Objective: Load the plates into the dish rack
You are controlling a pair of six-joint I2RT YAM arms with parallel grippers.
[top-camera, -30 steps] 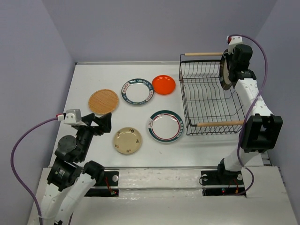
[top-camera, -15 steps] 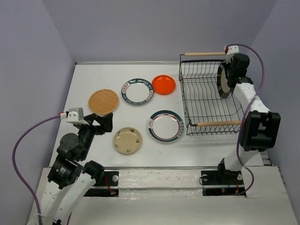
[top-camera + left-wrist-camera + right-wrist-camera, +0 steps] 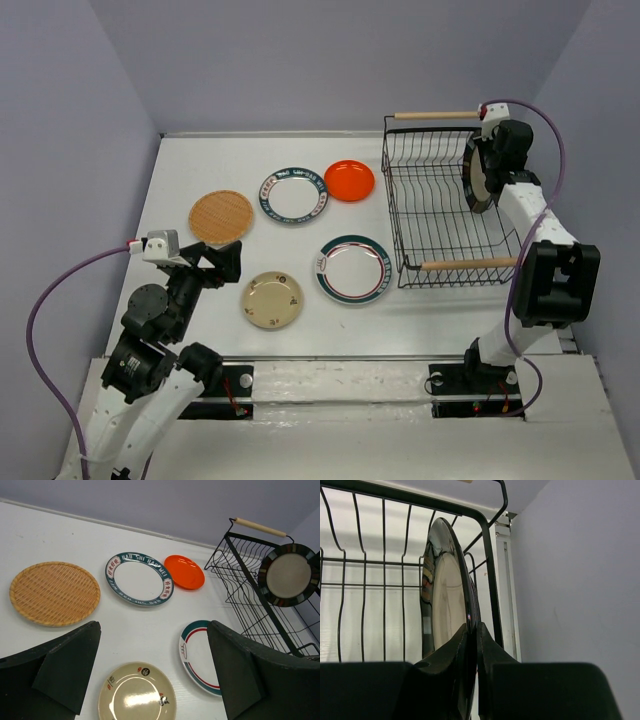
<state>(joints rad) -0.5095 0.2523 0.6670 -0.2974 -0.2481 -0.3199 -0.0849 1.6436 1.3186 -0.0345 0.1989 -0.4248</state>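
Note:
My right gripper (image 3: 490,165) is shut on the rim of the cream plate with a dark rim (image 3: 478,175), held upright on edge at the right side of the black wire dish rack (image 3: 440,268); the right wrist view shows the plate (image 3: 445,600) pinched between the fingers. On the table lie the woven tan plate (image 3: 221,216), a white plate with a patterned rim (image 3: 294,195), the orange-red plate (image 3: 349,180), a white plate with green and red stripes (image 3: 353,269) and the beige plate (image 3: 271,299). My left gripper (image 3: 205,265) is open and empty, above the table left of the beige plate (image 3: 136,692).
The rack has a wooden handle at the far end (image 3: 435,115) and one at the near end (image 3: 470,264). Purple walls close in the table on the left, back and right. The right wall stands close beside the rack.
My right gripper has lowered the dark-rimmed plate a little further into the rack. My left arm shifted slightly one second ago and has held still since.

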